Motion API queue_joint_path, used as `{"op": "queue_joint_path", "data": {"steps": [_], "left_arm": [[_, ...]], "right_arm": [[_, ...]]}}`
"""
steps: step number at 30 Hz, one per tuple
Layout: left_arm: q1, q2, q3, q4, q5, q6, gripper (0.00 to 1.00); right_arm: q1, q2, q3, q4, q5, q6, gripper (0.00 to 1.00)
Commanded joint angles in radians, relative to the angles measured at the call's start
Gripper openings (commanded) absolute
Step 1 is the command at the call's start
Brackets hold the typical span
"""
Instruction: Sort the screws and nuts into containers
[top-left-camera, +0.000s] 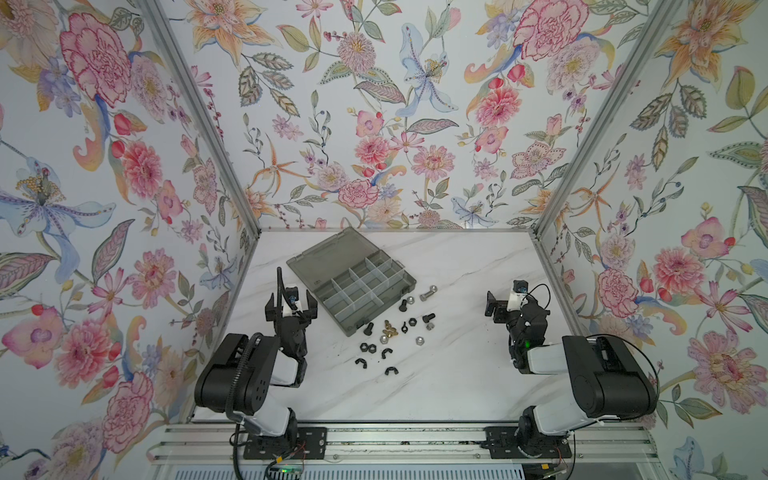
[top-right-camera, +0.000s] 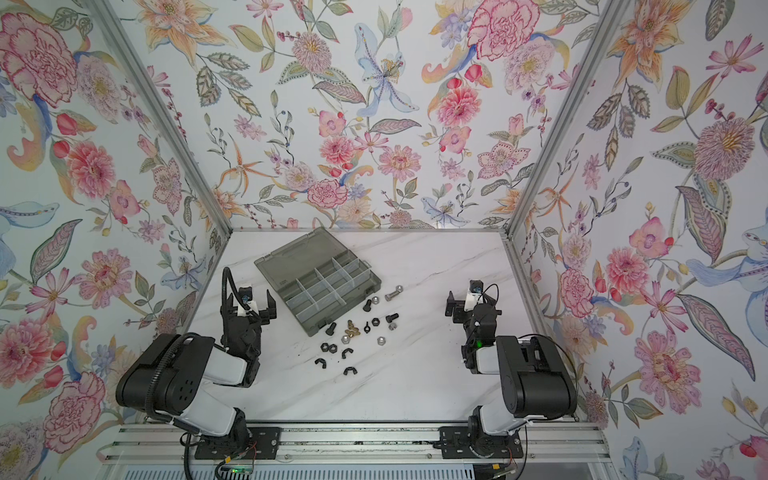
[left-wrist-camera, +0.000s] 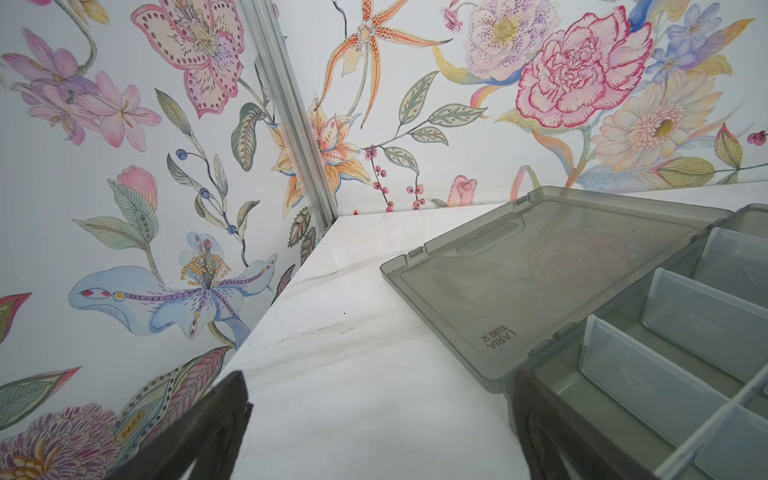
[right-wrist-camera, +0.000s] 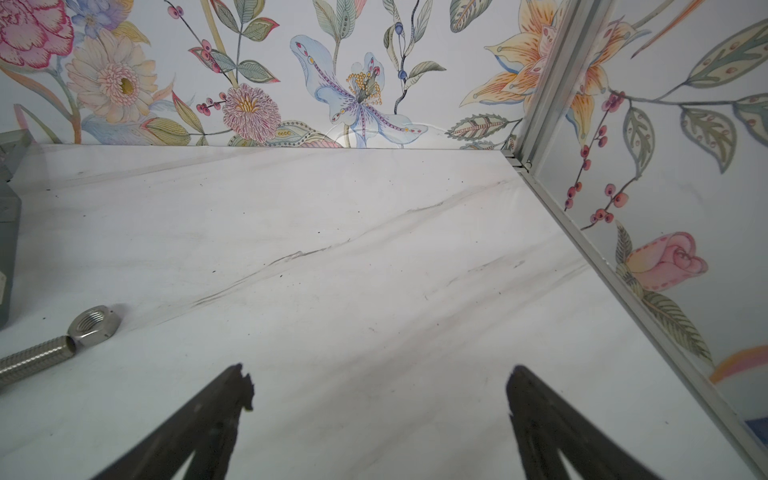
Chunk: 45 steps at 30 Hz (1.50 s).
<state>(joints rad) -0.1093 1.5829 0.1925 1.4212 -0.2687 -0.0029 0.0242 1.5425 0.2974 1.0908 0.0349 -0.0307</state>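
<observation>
**Top views checked: nothing sorted, both claws empty**

Found the box (top-left-camera: 386, 308) open on the table (top-left-camera: 457, 374), toward the back and left of centre, with its lid (top-left-camera: 328, 253) laid flat at its back left. Looked into the compartments (top-left-camera: 357, 286) in both top views and saw no part in any of them.

Found the screws (top-left-camera: 403, 306) and nuts (top-left-camera: 368, 347) loose on the table, scattered from just beside the box's near right wall out toward the front. Noted a silver bolt (top-left-camera: 426, 296) at the far right of the scatter. Confirmed it in the right wrist view, with a silver nut (right-wrist-camera: 93, 328) at its threaded end.

Saw the left claw (top-left-camera: 292, 302) spread wide and empty, just beside the box's left corner and apart from the loose parts. Saw the right claw (top-left-camera: 493, 307) likewise wide and empty, over bare table to the right of the scatter.

Judged the step in hand to be the reach for a first piece, with the whole task ahead. Expect the next move to call for bringing one claw down over a single piece lying clear of its neighbours. Would favour the right claw for the silver bolt, as the nearer of the two. Would advise a careful, centred pinch on such small parts, and keeping screws and nuts to separate compartments. Cannot tell which compartment is meant for which kind.
</observation>
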Motion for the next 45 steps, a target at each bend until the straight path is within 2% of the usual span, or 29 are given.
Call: {"op": "queue_joint_path", "data": {"steps": [1,6,13,17,20,27,36,41,45], "left_arm": [[0.005,-0.08,-0.004,-0.011,0.012,0.014,0.99],[0.002,-0.267,0.01,-0.201,0.031,0.02,0.99],[0.0,-0.558,0.098,-0.601,0.135,-0.13,0.99],[-0.001,-0.664,0.131,-0.806,0.207,-0.252,0.99],[0.0,-0.724,0.14,-0.934,0.257,-0.325,0.99],[-0.003,-0.778,0.176,-1.138,0.373,-0.447,0.99],[-0.011,-0.78,0.198,-1.255,0.466,-0.579,0.99],[-0.018,-0.778,0.192,-1.296,0.479,-0.648,0.99],[-0.028,-0.773,0.2,-1.357,0.47,-0.652,0.99]], "right_arm": [[0.0,-0.032,-0.007,-0.004,-0.018,-0.016,0.99],[0.011,-0.162,0.046,-0.216,-0.082,-0.049,0.99],[0.093,-0.334,0.158,-0.556,-0.266,-0.057,0.99],[0.197,-0.393,0.243,-0.747,-0.36,-0.086,1.0],[0.296,-0.429,0.278,-0.827,-0.382,-0.102,0.99],[0.479,-0.479,0.301,-0.917,-0.343,-0.09,1.0],[0.648,-0.348,0.458,-1.109,-0.254,0.051,0.99],[0.669,-0.218,0.557,-1.18,-0.246,0.098,0.97],[0.67,-0.114,0.62,-1.192,-0.292,0.126,0.91]]}}
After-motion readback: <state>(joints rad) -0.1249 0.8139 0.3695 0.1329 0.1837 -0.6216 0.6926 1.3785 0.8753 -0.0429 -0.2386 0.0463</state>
